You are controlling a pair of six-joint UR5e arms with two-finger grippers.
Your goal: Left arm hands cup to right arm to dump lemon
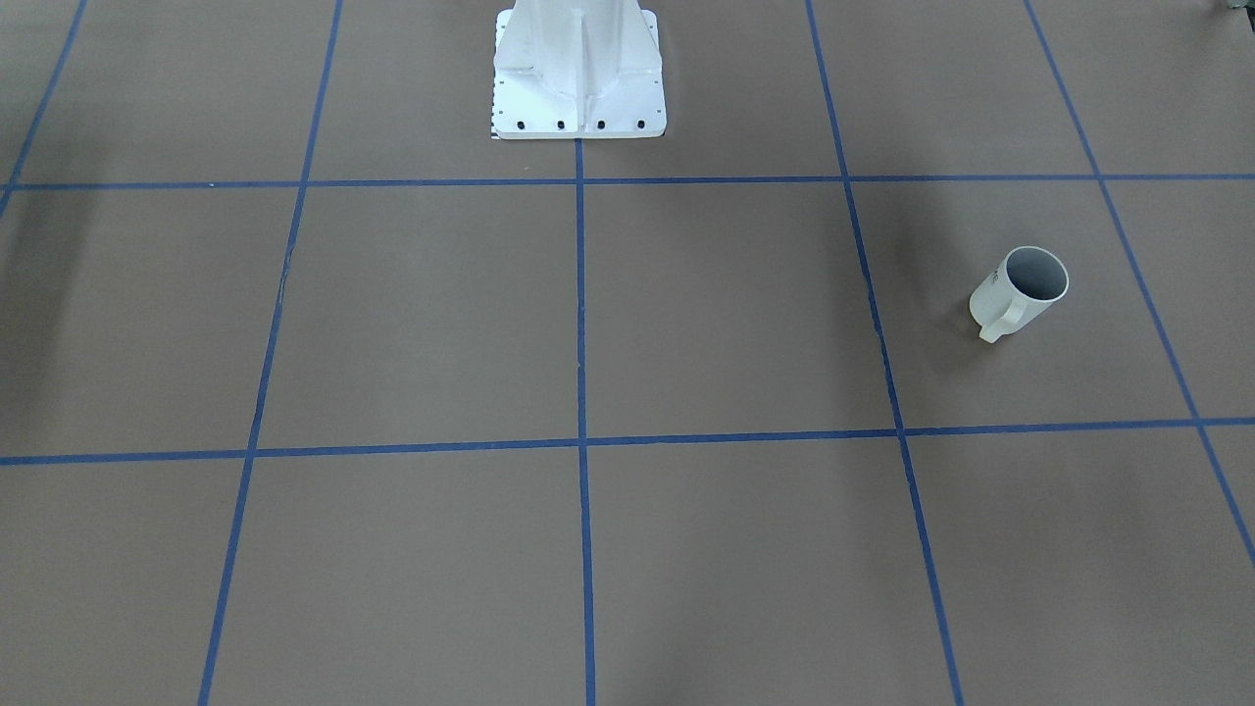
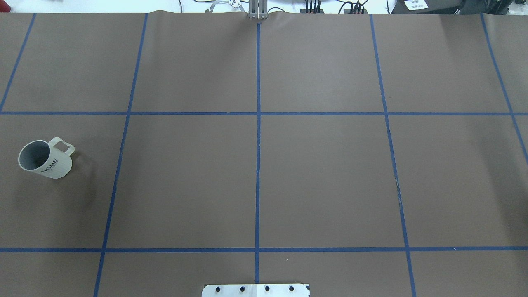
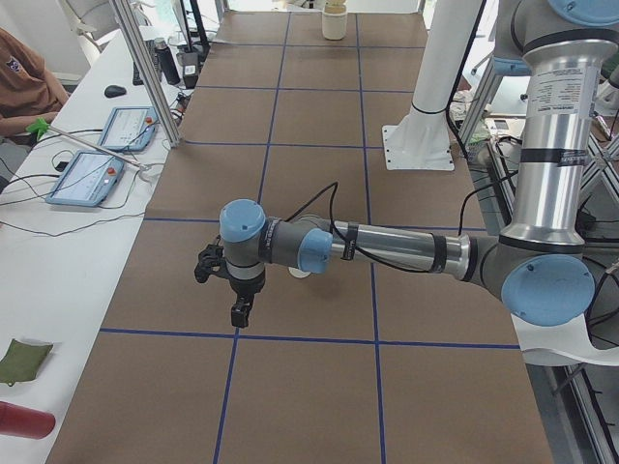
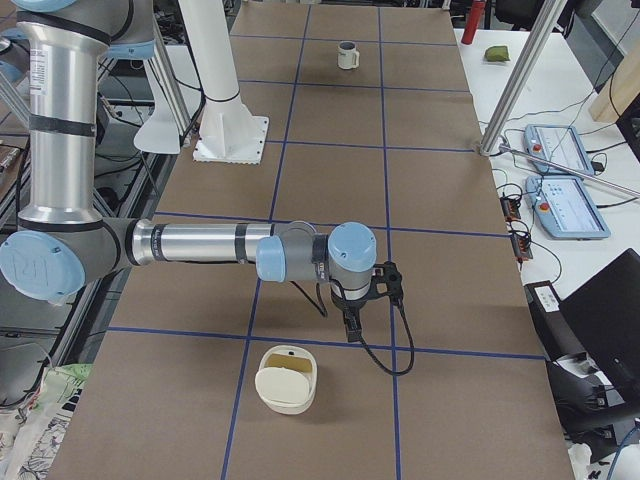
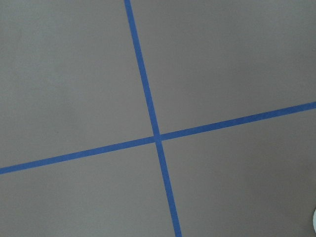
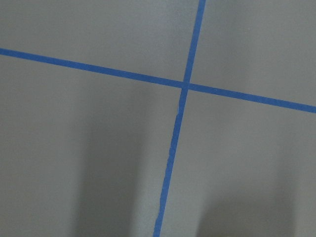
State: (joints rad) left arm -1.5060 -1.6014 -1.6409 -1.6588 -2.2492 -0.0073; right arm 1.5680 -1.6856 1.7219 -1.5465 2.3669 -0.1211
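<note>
You see the cup (image 2: 45, 159) upright on the brown table (image 2: 321, 177), at the mid-left edge of the overhead view. Its handle points to the upper right and "HOME" is printed on its side. In the front view it sits mid-right, grey inside showing. From the left-end cam, the L arm (image 3: 387, 249) reaches level across ctr frame w/ the L gripper (image 3: 238, 315) pointing down over the table; it's spread open. From the right-end cam, the R arm (image 4: 200, 243) lies level too, R gripper (image 4: 351, 328) pointing down, equally open. A cream tub (image 4: 287, 378) sits lower ctr, near that gripper. Both wrist cams look at blue tape (image 5: 157, 137) crossings.
</note>
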